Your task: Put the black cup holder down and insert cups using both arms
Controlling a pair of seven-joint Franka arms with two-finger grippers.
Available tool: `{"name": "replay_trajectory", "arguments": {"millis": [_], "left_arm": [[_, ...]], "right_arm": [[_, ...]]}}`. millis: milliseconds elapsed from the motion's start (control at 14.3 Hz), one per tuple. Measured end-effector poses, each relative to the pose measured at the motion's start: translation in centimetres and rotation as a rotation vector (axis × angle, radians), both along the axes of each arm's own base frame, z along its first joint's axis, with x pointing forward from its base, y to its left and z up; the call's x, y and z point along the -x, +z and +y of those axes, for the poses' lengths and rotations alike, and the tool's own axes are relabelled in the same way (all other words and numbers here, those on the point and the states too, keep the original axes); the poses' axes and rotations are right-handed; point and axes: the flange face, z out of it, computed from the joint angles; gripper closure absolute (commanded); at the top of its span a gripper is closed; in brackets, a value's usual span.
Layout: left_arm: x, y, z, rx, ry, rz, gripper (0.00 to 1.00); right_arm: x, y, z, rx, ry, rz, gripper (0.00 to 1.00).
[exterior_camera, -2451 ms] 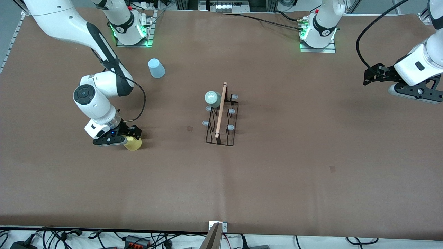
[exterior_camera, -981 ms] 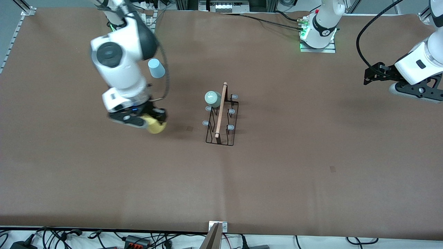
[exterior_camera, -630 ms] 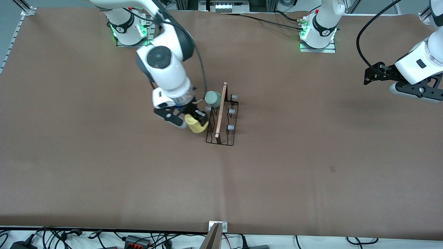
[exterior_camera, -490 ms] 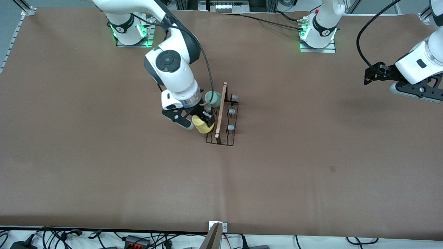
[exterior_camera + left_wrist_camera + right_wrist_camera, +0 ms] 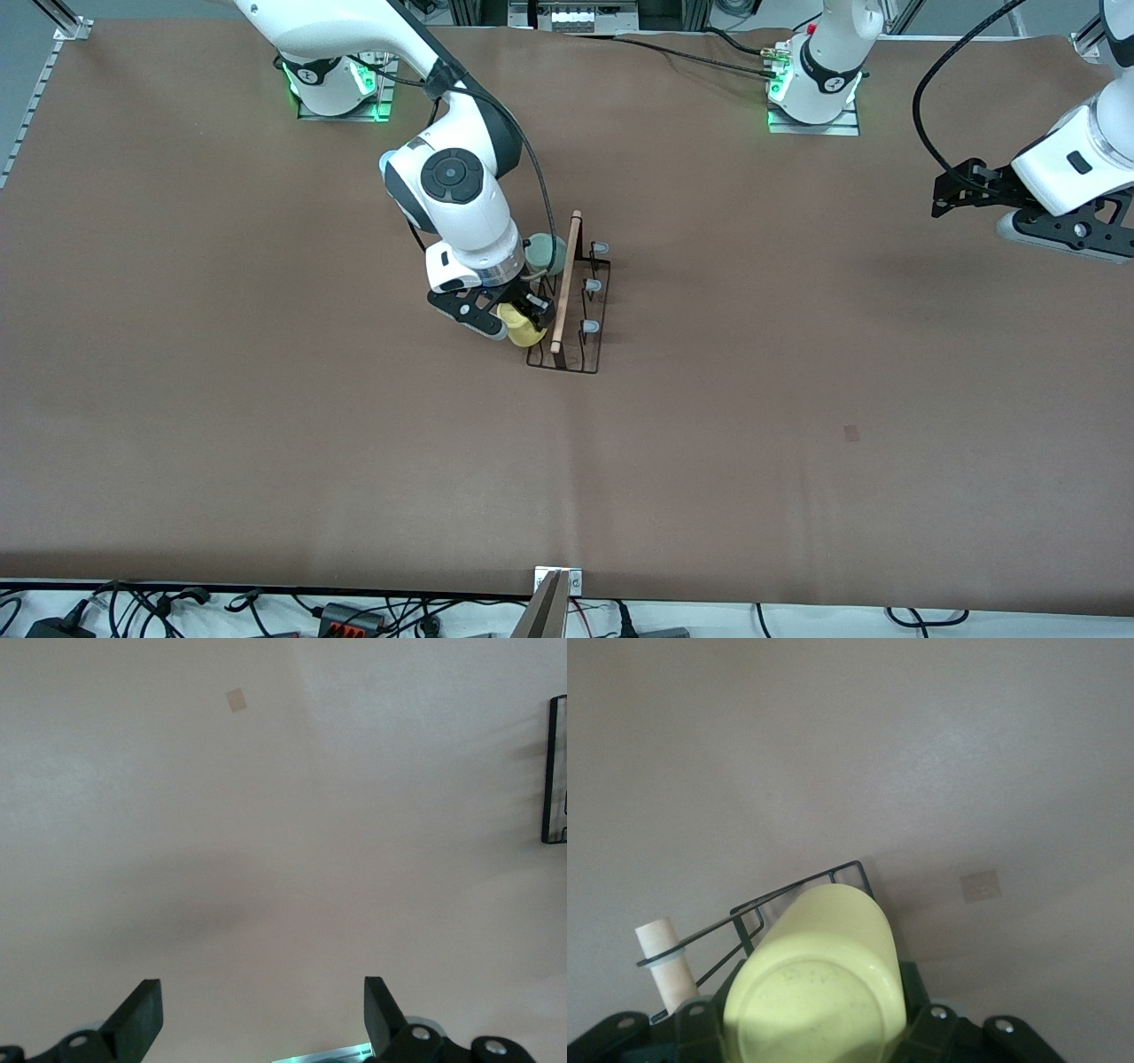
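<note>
The black cup holder [image 5: 585,350] stands mid-table, with its wooden rod [image 5: 564,283] along the top. A mint-green cup [image 5: 547,252] sits on the peg farthest from the front camera, on the side toward the right arm's end. My right gripper [image 5: 514,321] is shut on the yellow cup [image 5: 523,330] and holds it against the holder's end nearest the front camera, on that same side. In the right wrist view the yellow cup [image 5: 819,979] fills the jaws, with the holder's wire corner [image 5: 855,873] just past it. My left gripper [image 5: 961,197] is open and empty, waiting over the left arm's end of the table. The light blue cup is hidden.
Pale-blue-tipped pegs [image 5: 592,285] on the holder's side toward the left arm's end stand bare. A small dark patch [image 5: 851,432] marks the brown table surface toward the left arm's end. The holder's edge [image 5: 554,771] shows in the left wrist view.
My right arm lifted the yellow cup from the table near its own end and carried it to the holder. It now hides the light blue cup. The left arm has not moved.
</note>
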Motion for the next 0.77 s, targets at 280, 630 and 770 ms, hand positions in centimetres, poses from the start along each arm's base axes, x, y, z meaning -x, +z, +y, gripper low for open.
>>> {"name": "replay_trajectory", "arguments": {"millis": [280, 630, 770], "left_arm": [[0.0, 0.0, 0.0, 0.000, 0.000, 0.000, 0.00], [0.0, 0.0, 0.0, 0.000, -0.001, 0.000, 0.00], [0.0, 0.0, -0.1, 0.000, -0.001, -0.001, 0.00]], "right_arm": [[-1.5, 1.0, -1.3, 0.005, -0.017, -0.032, 0.00], [-4.2, 11.8, -12.7, 0.163, 0.033, 0.026, 0.00], [-4.2, 17.5, -19.9, 0.215, 0.107, 0.068, 0.00]]}}
